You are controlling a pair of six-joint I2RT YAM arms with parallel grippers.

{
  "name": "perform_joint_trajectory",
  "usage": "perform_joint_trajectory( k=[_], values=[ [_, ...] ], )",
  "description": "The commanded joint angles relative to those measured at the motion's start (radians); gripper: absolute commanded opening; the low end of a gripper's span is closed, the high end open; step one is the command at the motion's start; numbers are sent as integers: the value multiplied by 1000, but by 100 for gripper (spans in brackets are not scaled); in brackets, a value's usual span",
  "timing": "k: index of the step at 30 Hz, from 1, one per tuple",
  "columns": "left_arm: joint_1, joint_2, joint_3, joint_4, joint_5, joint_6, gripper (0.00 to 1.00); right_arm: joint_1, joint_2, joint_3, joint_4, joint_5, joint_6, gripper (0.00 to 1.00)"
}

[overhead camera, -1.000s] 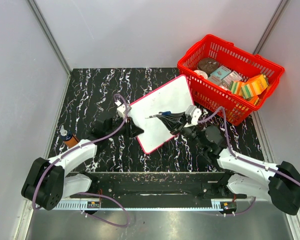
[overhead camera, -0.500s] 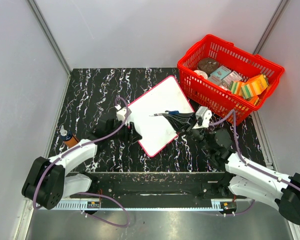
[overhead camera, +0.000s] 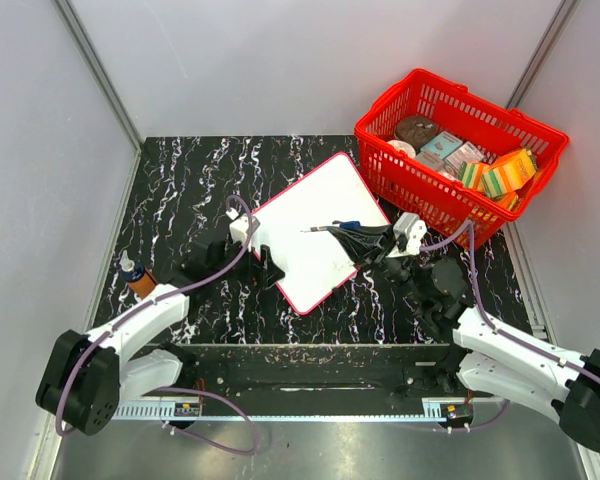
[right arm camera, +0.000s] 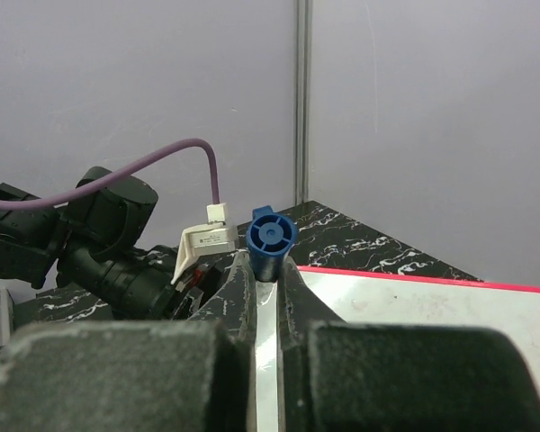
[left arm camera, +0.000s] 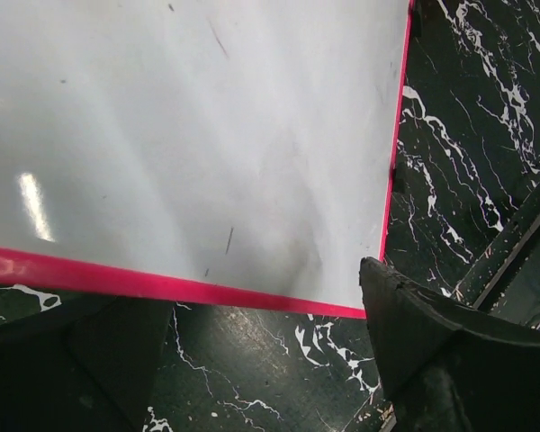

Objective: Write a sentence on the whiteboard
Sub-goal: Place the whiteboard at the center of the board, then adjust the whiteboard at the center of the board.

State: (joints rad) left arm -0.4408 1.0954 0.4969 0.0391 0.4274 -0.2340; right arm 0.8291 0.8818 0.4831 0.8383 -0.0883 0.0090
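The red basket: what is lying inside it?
The red basket holds small packaged goods: a brown round item, a white roll, pale boxes and orange-green striped packs. Whatever lies beneath them is covered, and the near wall hides the lower part.

Glossy, smooth whiteboard (overhead camera: 315,200) rimmed in red plastic, on a polished black marble-patterned surface (overhead camera: 185,175); red plastic lattice basket (overhead camera: 425,192); matt blue plastic marker (right arm camera: 272,241).

Red basket (overhead camera: 420,192) just beside whiteboard (overhead camera: 295,258)
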Motion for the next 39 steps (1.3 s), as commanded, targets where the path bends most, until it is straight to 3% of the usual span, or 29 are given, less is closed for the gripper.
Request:
perform_joint_trajectory(
  k=[1,2,4,16,26,31,39],
  values=[
    [-6,-51,19,-5,-52,-14,87,7,-30,0,15,24,-3,0],
    [-7,-55,20,-16,-58,-21,95,5,-33,-1,13,24,-1,0],
    [-10,-84,16,-36,-79,-48,99,5,-40,-1,12,27,-1,0],
    [-36,-267,43,-260,-268,-189,99,5,-67,9,-24,13,-4,0],
    [-38,-404,265,-619,-505,-188,99,7,-76,12,-34,12,-3,0],
    [-39,-287,475,-699,-584,-137,99,7,-89,26,-68,4,-4,0],
    [-36,-44,756,-719,-486,36,99,5,-148,43,-174,5,-37,0]
  ],
)
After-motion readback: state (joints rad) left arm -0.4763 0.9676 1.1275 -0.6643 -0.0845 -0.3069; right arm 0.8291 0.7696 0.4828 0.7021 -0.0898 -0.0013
